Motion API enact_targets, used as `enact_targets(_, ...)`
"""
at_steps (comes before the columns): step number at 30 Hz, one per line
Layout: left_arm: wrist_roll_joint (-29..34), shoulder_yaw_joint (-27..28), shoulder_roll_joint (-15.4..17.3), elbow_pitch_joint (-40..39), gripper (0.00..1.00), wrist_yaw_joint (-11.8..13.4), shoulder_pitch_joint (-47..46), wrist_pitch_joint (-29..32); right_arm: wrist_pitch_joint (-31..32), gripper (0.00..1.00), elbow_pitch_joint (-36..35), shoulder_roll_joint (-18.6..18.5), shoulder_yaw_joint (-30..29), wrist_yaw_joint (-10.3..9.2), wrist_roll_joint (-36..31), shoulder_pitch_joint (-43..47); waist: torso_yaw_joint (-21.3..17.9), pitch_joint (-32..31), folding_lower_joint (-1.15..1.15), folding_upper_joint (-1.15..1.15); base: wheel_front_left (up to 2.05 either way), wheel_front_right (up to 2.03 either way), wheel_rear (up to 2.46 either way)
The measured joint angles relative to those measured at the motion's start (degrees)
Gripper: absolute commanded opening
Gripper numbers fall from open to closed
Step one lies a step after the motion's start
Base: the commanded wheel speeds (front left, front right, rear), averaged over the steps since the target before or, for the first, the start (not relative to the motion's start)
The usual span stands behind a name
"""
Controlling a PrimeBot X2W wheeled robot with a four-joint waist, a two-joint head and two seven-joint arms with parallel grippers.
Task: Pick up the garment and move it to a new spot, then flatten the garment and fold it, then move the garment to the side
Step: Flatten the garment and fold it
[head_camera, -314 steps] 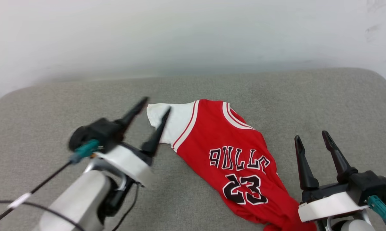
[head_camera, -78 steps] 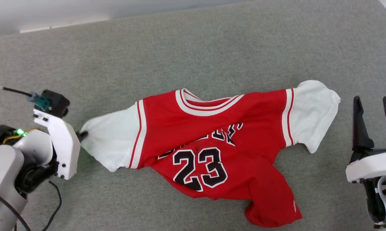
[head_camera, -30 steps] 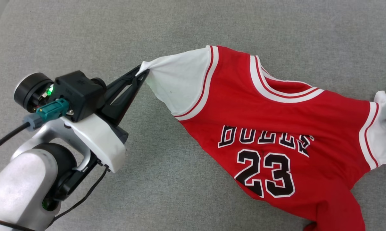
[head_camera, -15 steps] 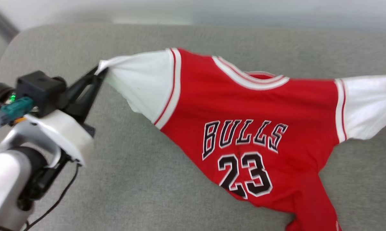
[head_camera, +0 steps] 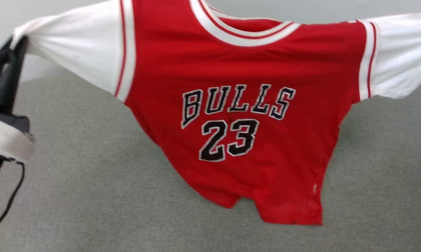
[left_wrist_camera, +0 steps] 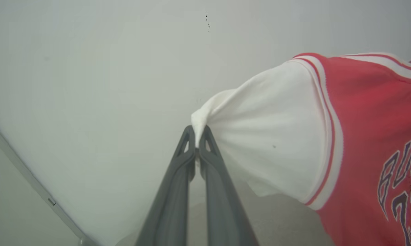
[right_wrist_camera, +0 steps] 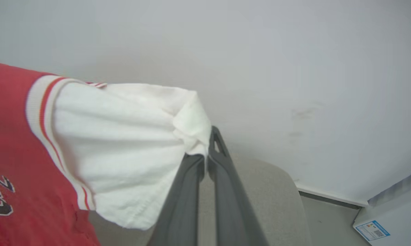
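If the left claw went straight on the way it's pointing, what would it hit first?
Beyond the garment sleeve pinched in the left claw, likely the pale wall, though depth is unclear.

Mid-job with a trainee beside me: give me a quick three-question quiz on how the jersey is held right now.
1. True or false: the plain back of the garment faces the head camera.
2. Which part does the left gripper pinch between its fingers? A) the collar B) the end of a white sleeve C) the bottom hem
3. Fill in: the right gripper is shut on the end of the other white ___.

Key: 1 false, the "BULLS 23" front faces it; 2 B; 3 sleeve.
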Motion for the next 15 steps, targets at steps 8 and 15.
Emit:
enact_targets(8, -1.0, 7.3, 2.4, -2.1, 0.00, 2.2, 0.9, -3.1, -4.2, 0.00, -6.2, 2.6, -1.1, 0.00, 1.1, -3.1, -2.8, -3.3, 0.00, 0.00, 0.00, 0.00, 0.00)
enact_targets(15, -2.5, 11.0, 4.6, -2.6, 0.00, 2.0, -2.8, -3.6, -4.8, 0.00, -8.8, 4.0, -1.6, 0.00, 1.0, -7.5, -3.8, -0.9, 0.00, 0.00, 0.00, 0.00, 0.00)
